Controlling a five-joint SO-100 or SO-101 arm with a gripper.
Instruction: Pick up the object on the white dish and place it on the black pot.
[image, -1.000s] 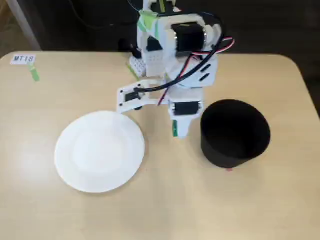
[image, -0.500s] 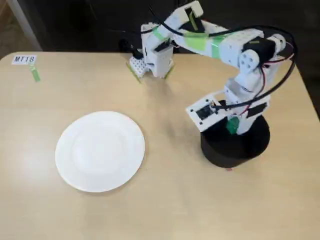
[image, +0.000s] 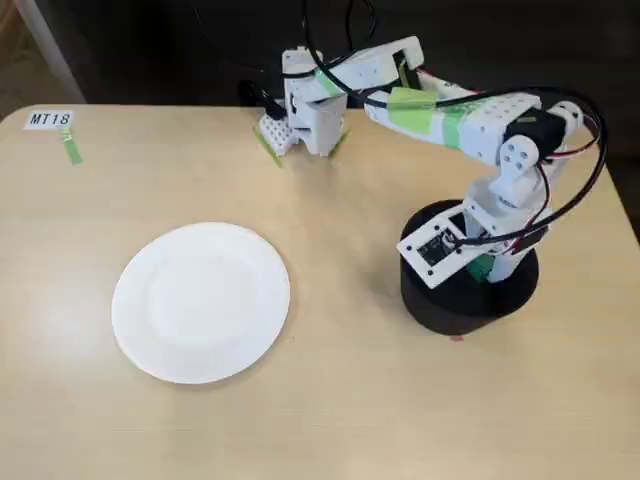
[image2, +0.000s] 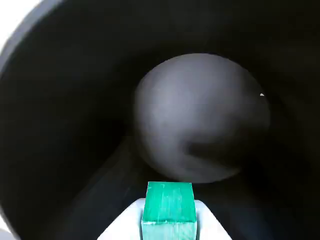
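Here the jaws (image2: 169, 220) are clamped on a green cube (image2: 169, 207), held over the black pot's (image: 440, 310) opening. The white plate (image: 200, 302) sits well apart on the surface (image: 330, 400).

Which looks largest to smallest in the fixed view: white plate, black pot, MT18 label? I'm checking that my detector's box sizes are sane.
1. White plate, clearly the widest.
2. Black pot, narrower than the plate; the arm hides part of its rim.
3. MT18 label, by far the smallest; it lies farther from the camera, but the gap is too big to matter.
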